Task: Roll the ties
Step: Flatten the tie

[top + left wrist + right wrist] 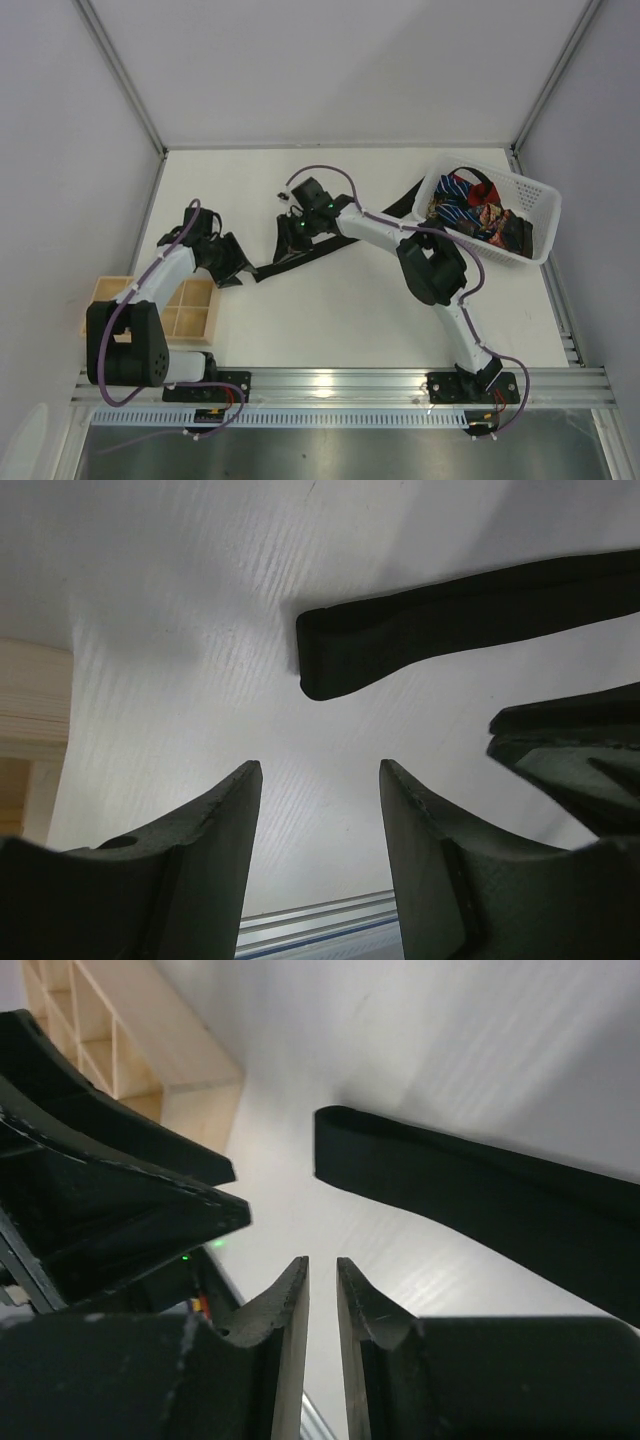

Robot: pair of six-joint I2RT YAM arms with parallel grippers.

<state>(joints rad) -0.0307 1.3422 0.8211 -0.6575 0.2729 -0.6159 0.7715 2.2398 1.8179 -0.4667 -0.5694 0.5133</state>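
Over the black tie [450,620], right arm [375,225] outstretched.

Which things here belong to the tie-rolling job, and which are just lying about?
Job:
- black tie, flat on the table
- bundled ties in the basket
- left gripper, open just short of the black tie's end
- right gripper, empty, jaws barely apart

Lying about:
- white basket
- wooden compartment tray
- purple cables
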